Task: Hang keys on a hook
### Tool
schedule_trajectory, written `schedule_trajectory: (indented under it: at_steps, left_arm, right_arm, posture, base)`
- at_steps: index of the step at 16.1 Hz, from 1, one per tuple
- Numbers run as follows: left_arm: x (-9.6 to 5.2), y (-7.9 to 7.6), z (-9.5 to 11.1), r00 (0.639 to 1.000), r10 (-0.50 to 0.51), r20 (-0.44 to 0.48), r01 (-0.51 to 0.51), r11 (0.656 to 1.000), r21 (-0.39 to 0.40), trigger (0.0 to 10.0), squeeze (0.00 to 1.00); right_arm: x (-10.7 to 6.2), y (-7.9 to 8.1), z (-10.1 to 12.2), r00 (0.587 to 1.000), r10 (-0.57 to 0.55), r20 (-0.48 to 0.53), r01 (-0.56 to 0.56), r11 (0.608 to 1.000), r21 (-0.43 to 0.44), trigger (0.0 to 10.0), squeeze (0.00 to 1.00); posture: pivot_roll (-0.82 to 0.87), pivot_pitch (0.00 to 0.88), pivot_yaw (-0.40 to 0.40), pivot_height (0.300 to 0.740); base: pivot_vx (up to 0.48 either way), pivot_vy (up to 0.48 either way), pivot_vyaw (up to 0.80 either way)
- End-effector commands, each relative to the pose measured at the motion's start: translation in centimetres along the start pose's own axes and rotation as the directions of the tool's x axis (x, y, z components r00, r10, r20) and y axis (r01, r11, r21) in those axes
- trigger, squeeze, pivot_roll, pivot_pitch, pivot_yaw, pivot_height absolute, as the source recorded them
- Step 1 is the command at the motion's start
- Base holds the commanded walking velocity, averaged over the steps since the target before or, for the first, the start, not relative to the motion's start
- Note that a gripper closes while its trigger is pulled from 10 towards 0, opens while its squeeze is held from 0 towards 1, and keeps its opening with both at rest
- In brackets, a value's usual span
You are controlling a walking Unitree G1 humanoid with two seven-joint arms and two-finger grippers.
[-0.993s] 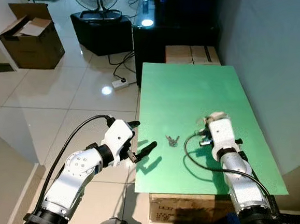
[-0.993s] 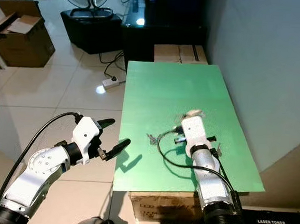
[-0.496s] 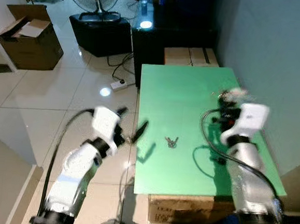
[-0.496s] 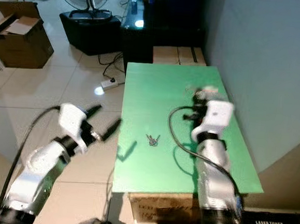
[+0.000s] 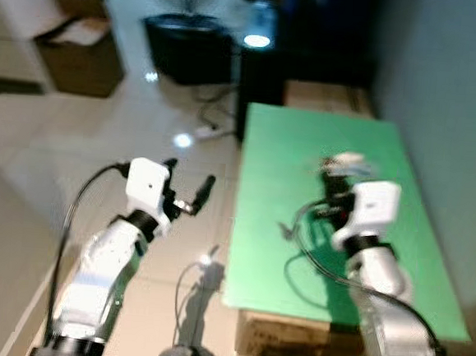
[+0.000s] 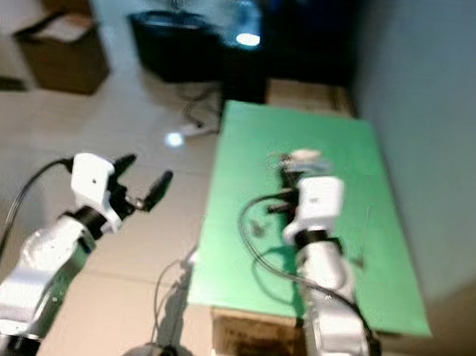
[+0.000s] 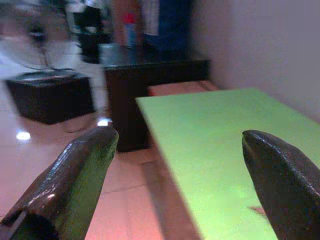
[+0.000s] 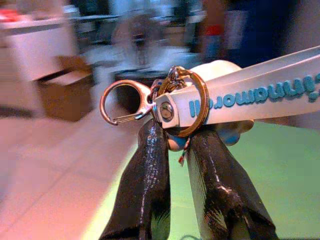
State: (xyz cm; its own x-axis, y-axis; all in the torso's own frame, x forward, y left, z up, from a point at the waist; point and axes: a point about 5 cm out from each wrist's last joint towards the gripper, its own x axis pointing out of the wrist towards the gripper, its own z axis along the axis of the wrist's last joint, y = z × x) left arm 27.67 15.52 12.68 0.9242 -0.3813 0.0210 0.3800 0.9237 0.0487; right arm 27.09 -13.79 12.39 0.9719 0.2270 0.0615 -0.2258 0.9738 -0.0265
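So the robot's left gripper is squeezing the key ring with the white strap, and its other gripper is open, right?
Not quite. It is the right gripper that is shut on the key ring with the white strap, as the right wrist view shows. The left gripper is the open one, its fingers wide apart beside the green table.

Two grippers (image 5: 189,197) (image 8: 180,150), several key bunches (image 5: 286,230), one green table (image 5: 398,240).

Glossy pale tile floor (image 5: 73,181) with light glare spots. Green tabletop (image 5: 339,153) against a grey wall (image 5: 451,88), resting on cardboard boxes (image 5: 291,339). Behind it a dark cabinet (image 5: 267,73), black case with a fan (blurred) (image 5: 186,46). Open cardboard box (image 5: 79,50) far left.
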Motion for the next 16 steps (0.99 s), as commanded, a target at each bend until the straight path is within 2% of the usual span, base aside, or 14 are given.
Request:
schedule_trajectory:
  at_steps: [1, 5, 7, 10, 11, 14, 16]
  left_arm:
    - [0.1, 0.5, 0.7, 1.000, 0.011, 0.009, -0.011, 0.999, 0.040, 10.0, 0.00]
    - [0.1, 1.6, 0.9, 0.999, -0.043, -0.027, 0.045, 0.995, 0.086, 10.0, 0.00]
    - [0.2, 1.6, 0.5, 0.996, -0.072, -0.056, 0.077, 0.992, 0.095, 10.0, 0.00]
    - [0.9, 1.2, 0.3, 0.998, -0.036, -0.056, 0.041, 0.995, 0.095, 10.0, 0.00]
    - [0.8, 1.4, 0.2, 0.998, -0.016, -0.054, 0.019, 0.998, 0.065, 10.0, 0.00]
    - [0.6, 1.9, -0.1, 0.997, 0.059, -0.053, -0.058, 0.998, 0.019, 10.0, 0.00]
    - [0.6, 2.0, -0.2, 0.991, 0.118, -0.055, -0.117, 0.993, 0.022, 10.0, 0.00]
  right_arm:
    - [0.0, -0.2, 0.6, 1.000, -0.009, 0.014, 0.009, 1.000, -0.006, 10.0, 0.00]
    - [0.0, 0.1, 0.2, 0.999, -0.032, -0.002, 0.032, 0.999, 0.020, 10.0, 0.00]
    - [-0.2, -0.2, 0.2, 0.998, -0.061, -0.005, 0.061, 0.998, 0.020, 10.0, 0.00]
    - [-0.5, -0.8, 0.1, 0.994, -0.104, -0.011, 0.105, 0.994, 0.014, 10.0, 0.00]
    - [-0.2, -0.7, 0.0, 0.995, -0.103, -0.018, 0.103, 0.995, 0.011, 10.0, 0.00]
    - [0.5, -0.2, 0.6, 0.999, -0.046, -0.014, 0.046, 0.999, -0.013, 10.0, 0.00]
    - [0.6, -0.2, 0.7, 1.000, -0.024, -0.016, 0.024, 0.999, -0.025, 10.0, 0.00]
  posture:
    - [-0.06, 0.058, 0.057, 0.740]
    - [-0.05, 0.043, 0.083, 0.740]
    - [-0.06, 0.036, 0.114, 0.740]
    - [-0.05, 0.019, 0.101, 0.740]
    - [-0.05, 0.014, 0.088, 0.740]
    - [-0.05, 0.028, 0.045, 0.740]
    - [-0.05, 0.026, 0.039, 0.740]
  base:
    - [0.000, 0.000, 0.80]
    - [0.000, 0.000, 0.80]
    - [0.000, 0.000, 0.80]
    - [0.000, 0.000, 0.80]
    - [0.000, 0.000, 0.80]
    - [0.000, 0.000, 0.80]
    - [0.000, 0.000, 0.80]
